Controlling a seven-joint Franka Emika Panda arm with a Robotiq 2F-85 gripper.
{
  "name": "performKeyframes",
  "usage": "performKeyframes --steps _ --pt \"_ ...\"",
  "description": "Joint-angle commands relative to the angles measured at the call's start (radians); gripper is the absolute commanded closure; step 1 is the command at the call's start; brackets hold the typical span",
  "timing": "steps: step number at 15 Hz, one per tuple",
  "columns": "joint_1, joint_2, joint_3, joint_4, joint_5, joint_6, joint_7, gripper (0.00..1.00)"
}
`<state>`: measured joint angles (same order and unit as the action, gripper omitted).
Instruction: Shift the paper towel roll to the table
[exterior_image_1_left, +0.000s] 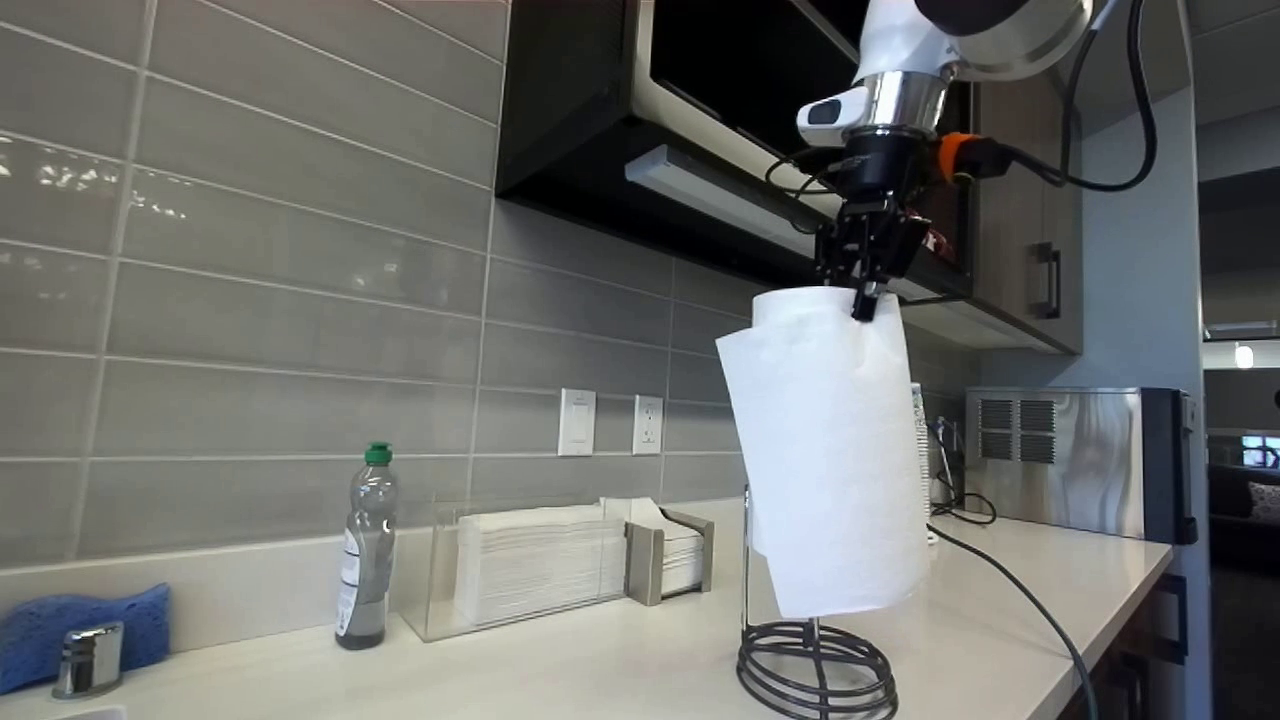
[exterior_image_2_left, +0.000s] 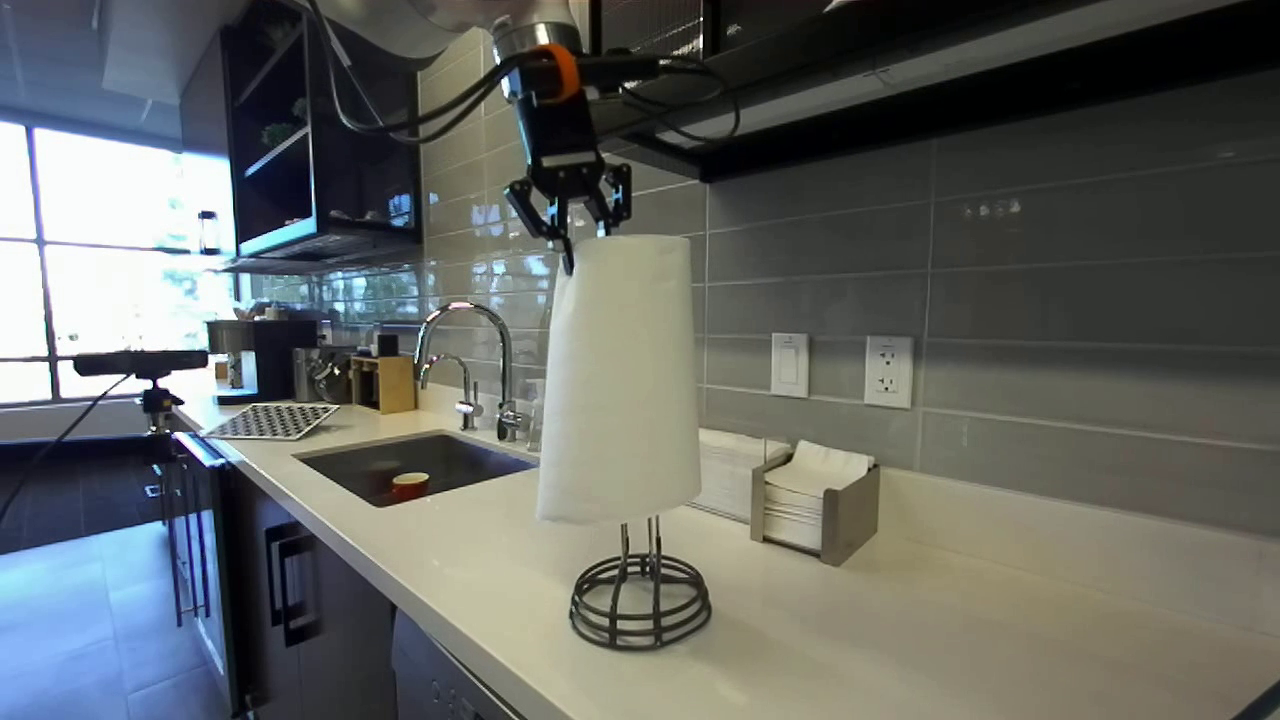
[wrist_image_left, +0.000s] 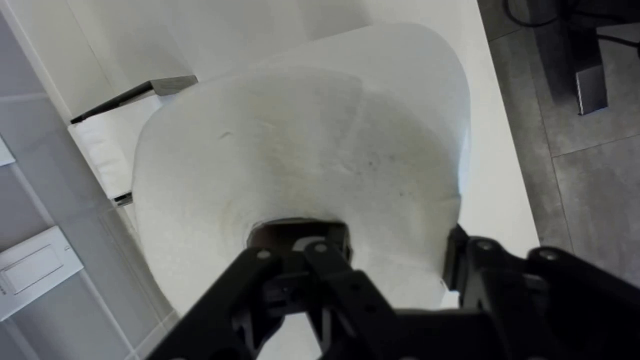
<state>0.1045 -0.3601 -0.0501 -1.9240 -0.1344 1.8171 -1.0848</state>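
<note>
The paper towel roll (exterior_image_1_left: 840, 450) is a fat white cylinder, seen in both exterior views (exterior_image_2_left: 625, 390) and from above in the wrist view (wrist_image_left: 295, 150). My gripper (exterior_image_1_left: 848, 290) is shut on its upper wall. In the wrist view (wrist_image_left: 399, 250) a finger sits inside the core hole and a finger presses the outer side. The roll hangs slightly tilted, its bottom above the black wire holder (exterior_image_2_left: 640, 605). The holder stands on the cream table (exterior_image_2_left: 900, 620). Thin rods rise under the roll; whether the middle rod is still inside the core is hidden.
A napkin box (exterior_image_1_left: 540, 560) and a small napkin holder (exterior_image_2_left: 820, 510) stand along the tiled wall. A green-capped bottle (exterior_image_1_left: 368, 550) and a blue sponge (exterior_image_1_left: 140, 630) lie further along. A sink (exterior_image_2_left: 420, 465) with a faucet is cut into the counter. Dark cabinets (exterior_image_1_left: 590, 140) hang above.
</note>
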Motion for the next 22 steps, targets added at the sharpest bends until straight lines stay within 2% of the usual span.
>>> performKeyframes --steps 1,11,15,22 --pt "-0.019 0.021 0.024 0.092 -0.050 -0.026 0.043 0.82" --pt "-0.018 0.037 0.052 0.244 -0.099 -0.087 0.195 0.82" --pt "-0.015 0.043 0.055 0.285 -0.083 -0.093 0.256 0.82" --pt "-0.017 0.043 0.075 0.331 -0.126 -0.116 0.390 0.82"
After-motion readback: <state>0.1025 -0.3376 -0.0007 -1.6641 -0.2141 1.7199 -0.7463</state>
